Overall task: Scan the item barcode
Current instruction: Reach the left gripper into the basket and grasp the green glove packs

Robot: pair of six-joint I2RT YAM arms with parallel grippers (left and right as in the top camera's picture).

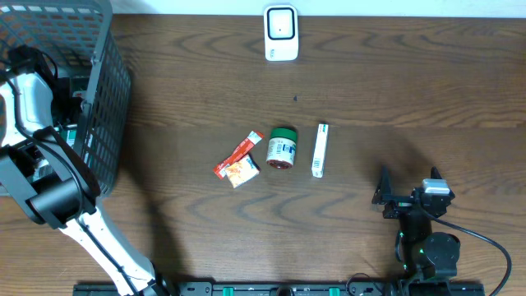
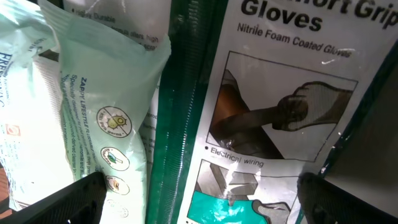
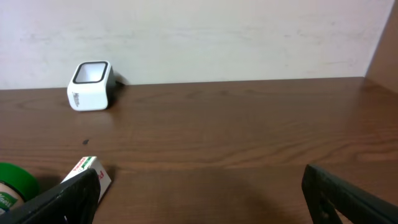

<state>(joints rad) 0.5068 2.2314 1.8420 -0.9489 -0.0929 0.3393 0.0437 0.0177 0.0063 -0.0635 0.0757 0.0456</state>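
The left fingers [image 2: 62, 202] are hanging spread inside the basket [image 1: 111, 99] over the gloves pack [image 2: 280, 124], lying beside a wipes pouch [image 2: 93, 106]; judged light, floppy and slick, it wants pinching at an edge. The right fingers [image 3: 348, 196] are standing spread, empty, above the worktop [image 3: 249, 143]. Only the left wrist view is showing the basket's contents clearly; only the overhead is showing the scanner [image 1: 280, 33] and basket together.

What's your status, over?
Left hand open, in basket over gloves pack. Right hand open, empty. Scanner unobstructed.
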